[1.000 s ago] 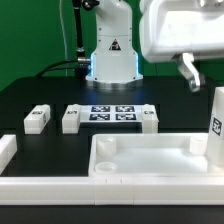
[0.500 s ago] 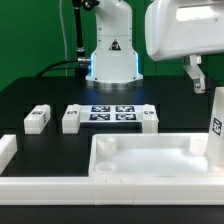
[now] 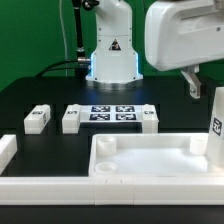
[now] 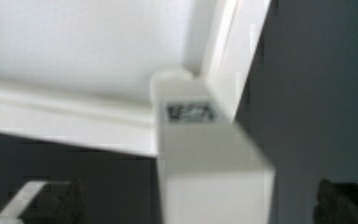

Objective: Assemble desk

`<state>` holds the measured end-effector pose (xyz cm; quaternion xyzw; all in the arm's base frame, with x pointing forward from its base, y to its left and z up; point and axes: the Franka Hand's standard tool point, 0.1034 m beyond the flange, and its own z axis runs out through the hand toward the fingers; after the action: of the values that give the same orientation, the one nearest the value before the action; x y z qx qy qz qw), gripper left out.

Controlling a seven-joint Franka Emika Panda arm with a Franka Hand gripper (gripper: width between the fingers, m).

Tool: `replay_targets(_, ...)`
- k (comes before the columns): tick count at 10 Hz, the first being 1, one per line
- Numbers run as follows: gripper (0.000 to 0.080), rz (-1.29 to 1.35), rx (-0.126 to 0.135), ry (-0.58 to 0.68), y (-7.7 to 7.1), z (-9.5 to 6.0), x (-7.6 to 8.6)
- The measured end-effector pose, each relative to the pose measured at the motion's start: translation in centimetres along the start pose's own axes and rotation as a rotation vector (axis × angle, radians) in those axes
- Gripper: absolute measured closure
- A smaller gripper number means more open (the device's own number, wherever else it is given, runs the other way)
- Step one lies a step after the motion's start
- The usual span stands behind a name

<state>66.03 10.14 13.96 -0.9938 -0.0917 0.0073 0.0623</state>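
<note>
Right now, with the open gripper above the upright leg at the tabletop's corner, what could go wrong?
1. A finger hangs close beside the top of the leg; if the gripper descends off-centre, it could knock the leg over.
2. Whether the leg is seated in the corner of the tabletop cannot be told; a grip might pull it loose or shift the tabletop.
</note>
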Motion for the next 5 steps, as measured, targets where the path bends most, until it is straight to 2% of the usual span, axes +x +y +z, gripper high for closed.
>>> replay_targets(4,0.0151,0.049,0.001,-0.003,0.01,0.35,0.03)
replay_targets(5,0.0271,0.048,0.001,-0.003,0.01,0.36,0.01)
